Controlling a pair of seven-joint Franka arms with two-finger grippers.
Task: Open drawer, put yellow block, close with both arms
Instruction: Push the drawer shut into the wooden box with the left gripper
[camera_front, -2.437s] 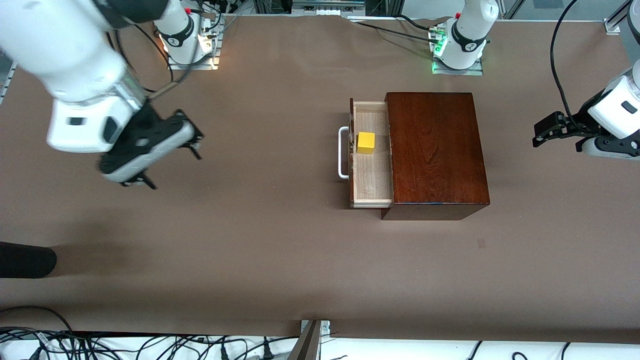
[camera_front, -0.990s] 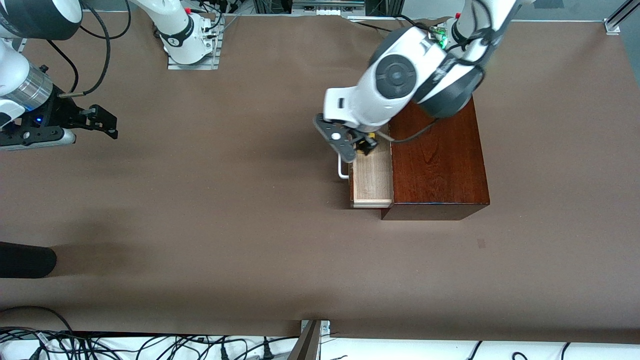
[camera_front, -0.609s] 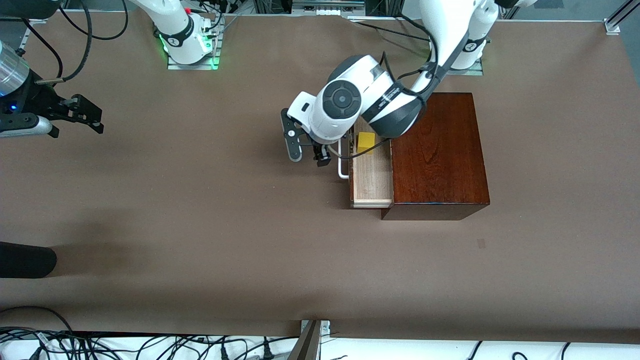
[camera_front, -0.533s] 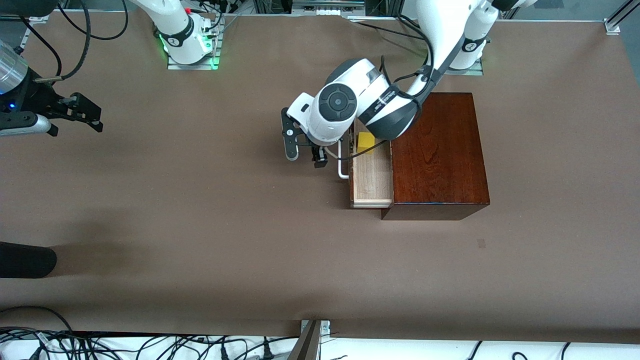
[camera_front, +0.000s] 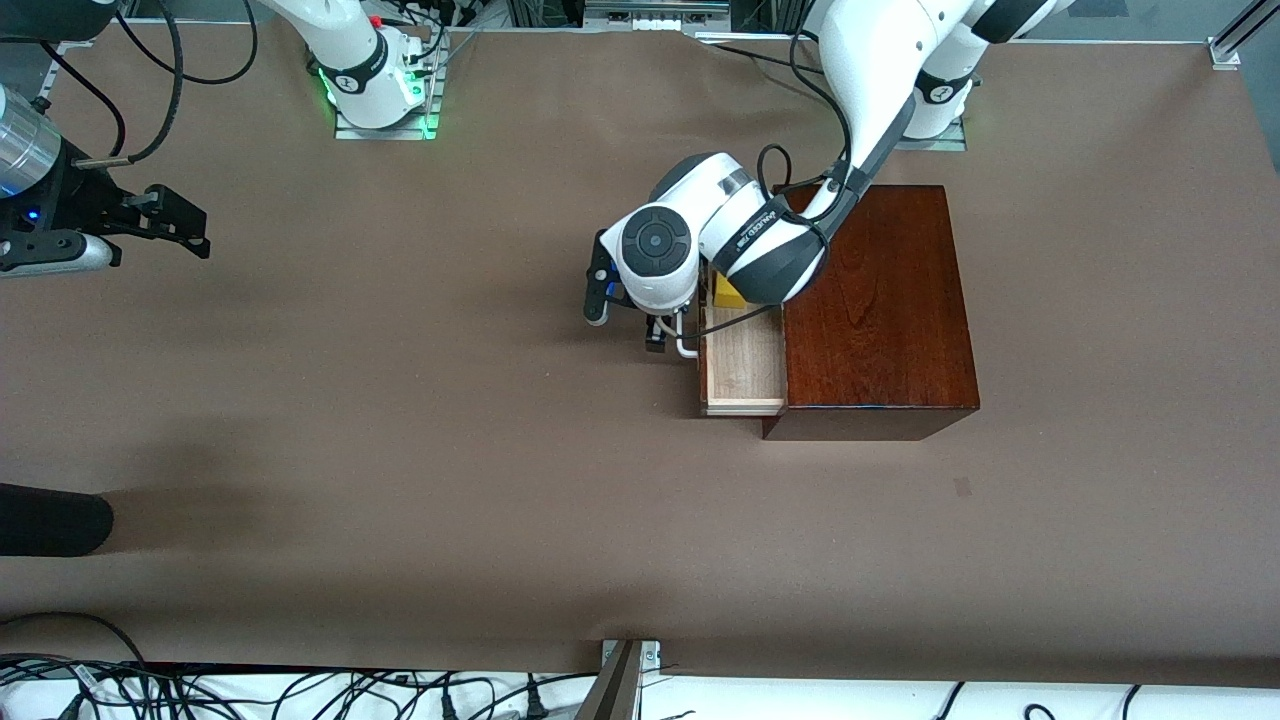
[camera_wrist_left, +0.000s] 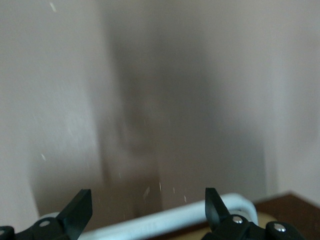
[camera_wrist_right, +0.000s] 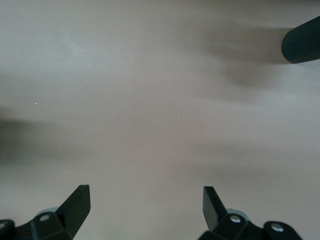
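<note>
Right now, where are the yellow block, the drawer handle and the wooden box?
yellow block (camera_front: 729, 295), front view, its visible corner beside the arm.
drawer handle (camera_wrist_left: 165, 220), left wrist view, middle of the white bar.
wooden box (camera_front: 875, 300), front view, its glossy top.

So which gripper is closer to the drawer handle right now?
Left. The left gripper is right at the handle, fingers open. The right gripper waits open at the right arm's end of the table.

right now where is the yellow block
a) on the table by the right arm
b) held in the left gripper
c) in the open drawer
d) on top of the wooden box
c: the yellow block sits in the pulled-out drawer, partly hidden under the left arm, whose left gripper is open and empty by the handle.
</note>
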